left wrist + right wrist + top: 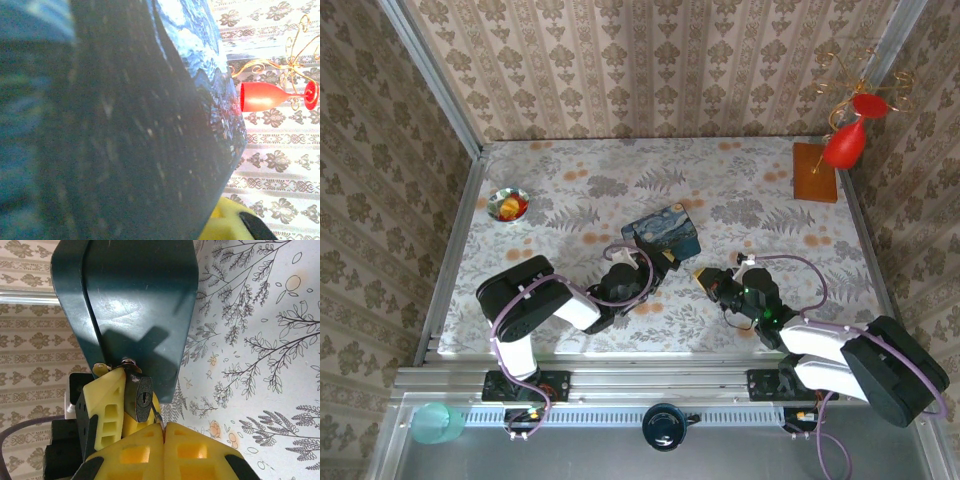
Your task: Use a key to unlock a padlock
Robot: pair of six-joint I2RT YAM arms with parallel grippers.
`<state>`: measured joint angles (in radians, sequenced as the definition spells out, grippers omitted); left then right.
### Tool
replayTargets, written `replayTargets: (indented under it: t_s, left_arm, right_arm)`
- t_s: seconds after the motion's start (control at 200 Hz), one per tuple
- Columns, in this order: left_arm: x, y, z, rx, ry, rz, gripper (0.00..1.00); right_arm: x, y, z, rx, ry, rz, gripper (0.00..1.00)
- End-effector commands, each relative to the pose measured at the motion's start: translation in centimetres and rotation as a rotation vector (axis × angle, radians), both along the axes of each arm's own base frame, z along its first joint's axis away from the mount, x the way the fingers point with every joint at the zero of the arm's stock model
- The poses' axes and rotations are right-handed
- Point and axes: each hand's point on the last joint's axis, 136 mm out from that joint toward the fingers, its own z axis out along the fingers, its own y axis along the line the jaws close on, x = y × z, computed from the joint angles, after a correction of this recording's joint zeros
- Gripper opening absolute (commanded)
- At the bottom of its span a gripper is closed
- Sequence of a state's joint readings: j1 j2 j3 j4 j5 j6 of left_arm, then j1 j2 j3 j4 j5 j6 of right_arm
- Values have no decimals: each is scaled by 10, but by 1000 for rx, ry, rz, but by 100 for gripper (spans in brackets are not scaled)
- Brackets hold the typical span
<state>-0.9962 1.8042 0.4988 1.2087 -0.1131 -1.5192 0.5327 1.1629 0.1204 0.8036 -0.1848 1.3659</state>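
While the left tool (658, 260) is clamped on the padlock (142, 400), the lock sits just ahead of the right tool (164, 432) fingertips, keyhole facing that tool. The right tool is clenched on the key (157, 416). A thin blade tip protrudes from the finger seam, just beside the padlock body and short of the keyhole. Judged status: both items are grasped and roughly aligned. Remaining steps: insert the blade, turn it, free the shackle. A blue tin (130, 305) stands beyond the padlock.
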Motion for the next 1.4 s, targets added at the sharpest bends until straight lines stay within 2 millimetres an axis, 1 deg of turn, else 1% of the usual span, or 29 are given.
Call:
replayTargets:
  t_s: [0.0,0.195,0.28,0.545,0.895,1.095,1.39]
  left_arm:
    - [3,-10,46,-135,-69,-5,0]
    - [2,-10,45,-132,-69,-9,0]
    - [2,-10,44,-131,-69,-7,0]
    - [2,-10,43,-126,-69,-7,0]
    - [2,-11,47,-131,-80,-13,0]
    - [2,-11,45,-127,-78,-12,0]
    - [1,-16,51,-139,-84,-25,0]
  right_arm:
    - [6,3,9,30,-28,0,0]
    - [7,6,8,45,-26,7,0]
    - [8,8,11,60,-35,9,0]
    - [9,8,11,62,-34,5,0]
    - [10,11,13,76,-35,15,0]
    - [10,14,17,100,-38,26,0]
    - [11,14,19,107,-41,27,0]
